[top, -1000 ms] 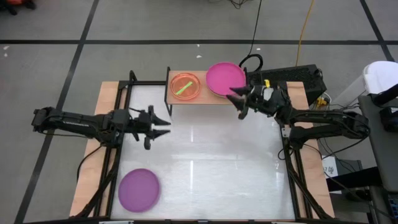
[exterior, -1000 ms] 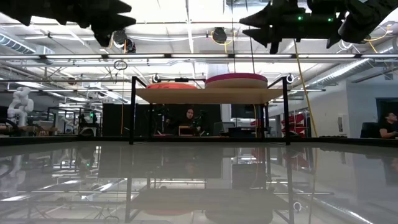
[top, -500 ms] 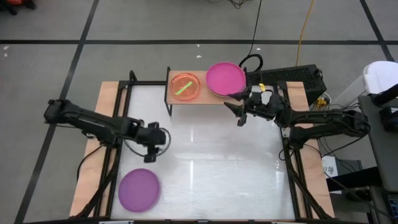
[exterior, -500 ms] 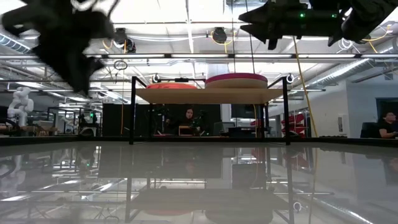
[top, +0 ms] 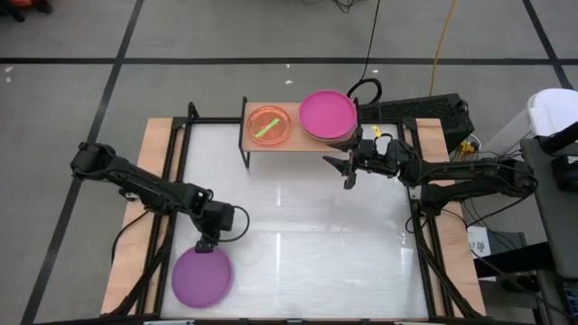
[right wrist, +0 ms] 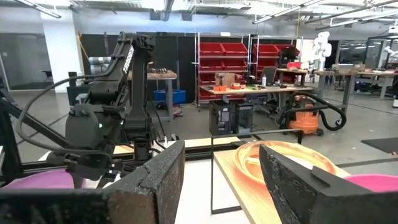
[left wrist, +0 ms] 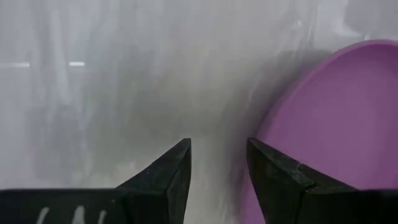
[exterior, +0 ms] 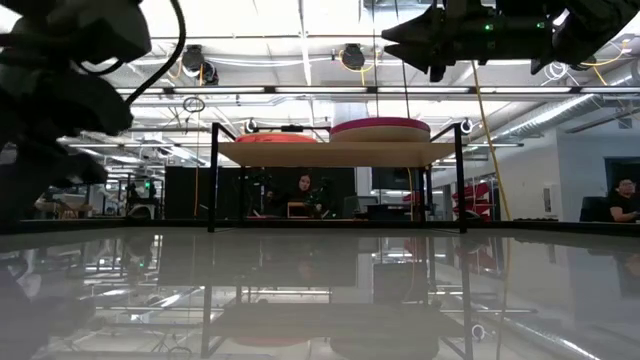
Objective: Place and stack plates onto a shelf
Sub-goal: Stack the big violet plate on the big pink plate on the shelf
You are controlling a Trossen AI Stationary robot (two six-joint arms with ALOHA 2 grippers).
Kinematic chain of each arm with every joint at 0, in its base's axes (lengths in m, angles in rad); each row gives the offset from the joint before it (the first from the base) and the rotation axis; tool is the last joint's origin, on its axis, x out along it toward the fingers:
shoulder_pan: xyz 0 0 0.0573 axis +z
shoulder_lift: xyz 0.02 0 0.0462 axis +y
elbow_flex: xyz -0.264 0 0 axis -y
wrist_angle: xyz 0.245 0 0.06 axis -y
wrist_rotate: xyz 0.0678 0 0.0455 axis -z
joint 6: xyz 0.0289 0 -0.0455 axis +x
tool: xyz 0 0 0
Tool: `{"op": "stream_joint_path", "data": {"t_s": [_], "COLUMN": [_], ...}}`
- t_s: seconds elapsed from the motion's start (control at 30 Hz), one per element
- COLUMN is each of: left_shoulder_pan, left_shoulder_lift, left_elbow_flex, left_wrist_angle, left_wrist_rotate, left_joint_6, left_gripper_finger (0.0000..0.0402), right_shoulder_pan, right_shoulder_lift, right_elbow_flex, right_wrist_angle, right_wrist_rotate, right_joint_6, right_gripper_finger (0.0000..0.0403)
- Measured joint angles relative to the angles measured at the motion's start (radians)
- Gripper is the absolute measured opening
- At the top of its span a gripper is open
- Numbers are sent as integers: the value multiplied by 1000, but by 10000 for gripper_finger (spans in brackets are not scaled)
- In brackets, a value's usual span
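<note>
High view showed the left gripper (top: 205, 242) at the lower left of the frame, pointed down just above the purple plate's (top: 201, 275) upper rim, fingers spread with a narrow gap. The shelf (top: 298, 140) at upper centre carried an orange plate (top: 269, 125) and a magenta plate (top: 327, 114). The right gripper (top: 348, 169) hovered just below the shelf, fingers apart and empty. The pickup looked in hand; next, the left fingers would need to straddle the rim and pinch.

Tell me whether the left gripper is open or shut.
Open. In the left wrist view, the left gripper has a clear gap between its fingers, with bare tabletop showing through, right at the purple plate's edge.
</note>
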Motion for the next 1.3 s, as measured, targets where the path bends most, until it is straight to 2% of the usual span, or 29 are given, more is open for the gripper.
{"op": "stream_joint_path", "data": {"t_s": [0.27,0.53,0.7,0.97,1.2,1.3], "left_shoulder_pan": [-33,-16,-11,-94,-128,-128], "left_shoulder_lift": [0,-20,-57,-38,13,45], "left_elbow_flex": [-79,-63,-9,12,12,12], "left_wrist_angle": [141,107,52,102,113,112], "left_wrist_rotate": [41,58,142,116,-3,-5], "left_joint_6": [-44,-30,-85,-171,-151,-152], "left_gripper_finger": [159,159,159,159,159,159], "right_shoulder_pan": [0,0,0,0,0,0], "right_shoulder_lift": [0,0,0,0,0,0], "right_elbow_flex": [0,0,0,0,0,0], "right_wrist_angle": [-4,-4,-6,-83,-115,-112], "right_wrist_rotate": [0,5,5,7,7,7], "right_joint_6": [0,17,18,19,19,19], "right_gripper_finger": [187,187,187,187,187,187]}}
